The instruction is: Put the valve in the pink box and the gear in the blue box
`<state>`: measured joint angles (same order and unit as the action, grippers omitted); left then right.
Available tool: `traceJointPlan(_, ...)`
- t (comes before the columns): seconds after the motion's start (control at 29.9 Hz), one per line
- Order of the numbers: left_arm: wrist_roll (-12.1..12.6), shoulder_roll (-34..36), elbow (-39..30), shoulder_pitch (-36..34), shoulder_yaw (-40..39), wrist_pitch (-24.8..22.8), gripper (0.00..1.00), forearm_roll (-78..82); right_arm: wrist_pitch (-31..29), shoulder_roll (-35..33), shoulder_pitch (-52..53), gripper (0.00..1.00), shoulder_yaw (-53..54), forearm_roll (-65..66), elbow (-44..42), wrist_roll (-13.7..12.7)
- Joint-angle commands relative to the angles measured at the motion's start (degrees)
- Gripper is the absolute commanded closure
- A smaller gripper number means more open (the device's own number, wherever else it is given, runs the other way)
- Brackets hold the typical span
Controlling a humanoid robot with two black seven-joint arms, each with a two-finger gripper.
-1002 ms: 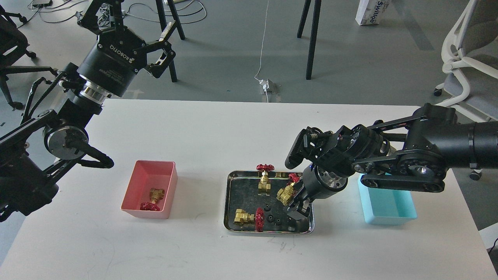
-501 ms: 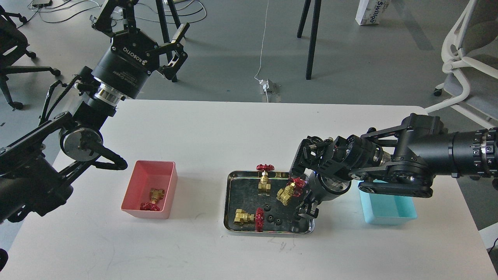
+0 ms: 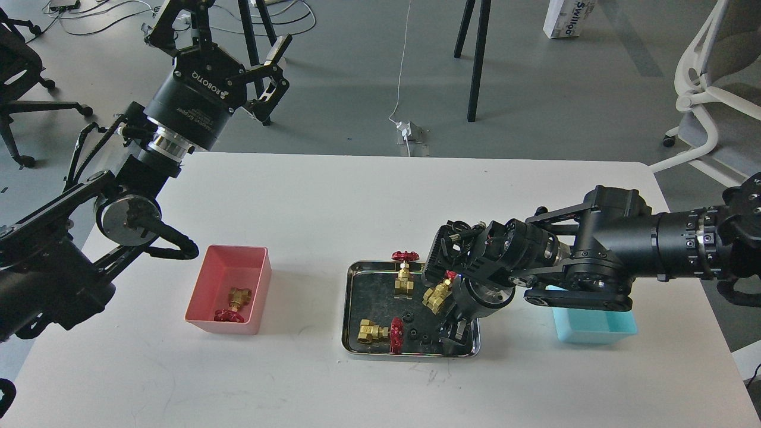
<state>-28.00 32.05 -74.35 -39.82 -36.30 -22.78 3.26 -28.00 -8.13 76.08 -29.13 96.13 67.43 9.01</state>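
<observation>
Valve (image 3: pixel 233 304) number one is lying on its side inside the pink box (image 3: pixel 205 297), red handwheel toward the near wall, so that half of the sorting is partly done. Three more valves are resting in the steel tray (image 3: pixel 351 309), all to the left of the right gripper (image 3: pixel 453 334): one on its side at the far rim (image 3: pixel 405 274), one tilted just beside the gripper's wrist (image 3: pixel 438 295), and one on its side near the front (image 3: pixel 377 333). Brass bodies are reading as cast and faceted; the handwheels are red, round and spoked.

Gears (image 3: pixel 418 334) are lying as tiny black toothed rings on the tray floor, just left of the right gripper and hard to separate from the dark reflection in the polished metal. The right gripper is pointing down into the tray's near right corner, probably to collect a gear. Its fingers are seen dark and end-on, so whether they are parted or closed cannot be told, nor whether anything is between them.

The blue box (image 3: pixel 594 330) is sitting behind and right of that gripper, partly covered by the forearm; no contents are visible. Both boxes are smooth moulded plastic with tapered walls, flanking the tray on the white desk (image 3: pixel 309 202), one within each arm's reach.

The left gripper (image 3: pixel 235 41) is hanging high above the desk's far left corner, fingers spread wide and empty, well apart from everything.
</observation>
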Motion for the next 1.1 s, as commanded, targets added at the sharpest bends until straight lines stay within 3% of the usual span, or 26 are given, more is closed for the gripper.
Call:
traceJointPlan(0.0, 0.0, -0.15, 0.0, 0.0, -0.08, 0.01, 0.08, 0.0, 0.0, 0.4, -0.67, 0.41, -0.04, 0.02, -0.54, -0.05)
traceJointPlan(1.07, 0.0, -1.2, 0.88, 0.18, 0.01, 0.19, 0.08, 0.08, 0.0, 1.01, -2.52, 0.41, -0.22, 0.46, -1.6, -2.24)
